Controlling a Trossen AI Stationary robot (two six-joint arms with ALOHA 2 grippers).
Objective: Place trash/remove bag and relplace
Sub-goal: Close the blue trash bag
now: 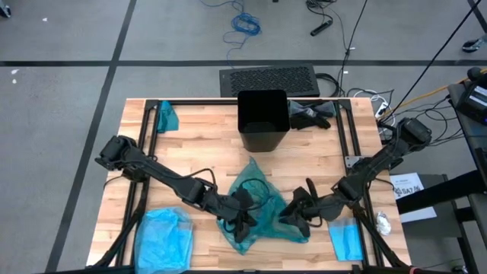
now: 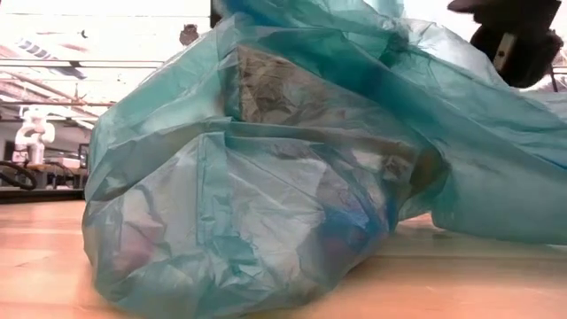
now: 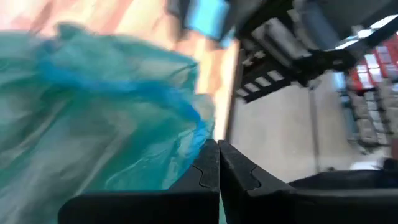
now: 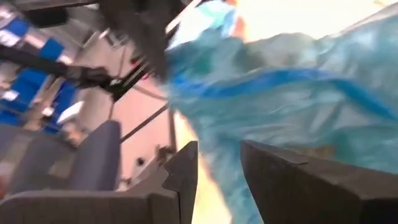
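Near the front of the wooden table (image 1: 205, 152), well short of the black bin (image 1: 263, 122) that stood empty and unlined at the back edge, the teal bag (image 1: 257, 202) lay slumped and bulging, with crumpled trash (image 2: 275, 93) showing dimly through its film. Both grippers were high above the table, at the bag's raised upper part.

The left gripper (image 1: 242, 221) was at the bag's gathered top edge with its jaws clenched together; whether any plastic was pinched between them could not be made out. The right gripper (image 1: 298, 211) was beside the raised upper part with its jaws parted a little, and the film ran close past them, so I could not tell whether it held anything.

The main risk, as I judged it, was the thin film: a pull from one side alone could slip it free or tear it, and a tilt of the open mouth could spill scraps onto the boards. A drag toward the bin might also tip that light container.

Room was fair. Bare wood lay between bag and bin. A pale blue bag (image 1: 163, 237) rested left of the teal one, far from the bin, and a small blue packet (image 1: 348, 241) lay right of it, both close to the front edge.
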